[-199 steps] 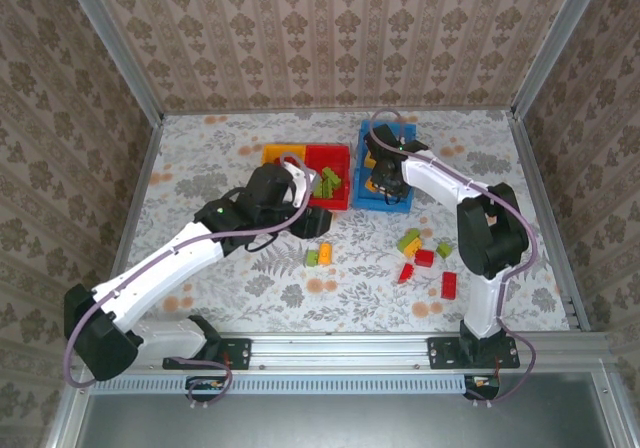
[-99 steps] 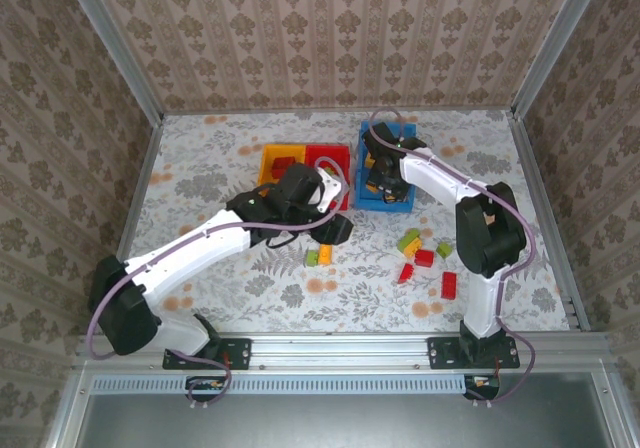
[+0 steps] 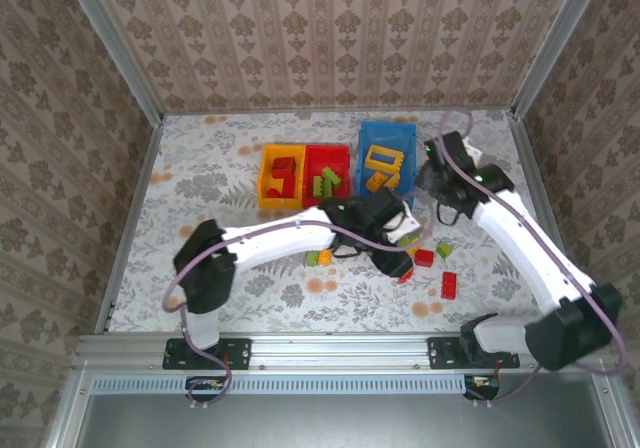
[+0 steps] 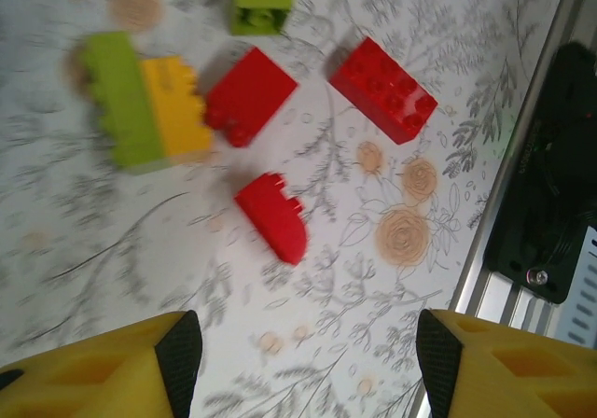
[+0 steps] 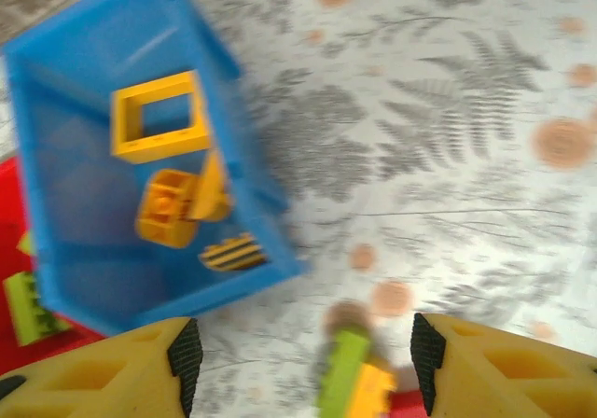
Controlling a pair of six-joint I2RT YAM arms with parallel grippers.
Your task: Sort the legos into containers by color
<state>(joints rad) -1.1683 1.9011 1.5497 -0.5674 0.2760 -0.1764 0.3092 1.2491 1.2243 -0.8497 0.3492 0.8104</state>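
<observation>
Hanging empty, left fingers [image 4: 112,367] wide over studded red bricks [image 4: 382,90], right fingers [image 5: 103,373] wide near smooth blue bin [image 5: 84,250]

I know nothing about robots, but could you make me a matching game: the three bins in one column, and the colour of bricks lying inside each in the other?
Bins:
1. orange-yellow bin
2. red bin
3. blue bin

Inside:
A. yellow bricks
B. red bricks
C. green bricks

Pairs: 1-B, 2-C, 3-A.
</observation>
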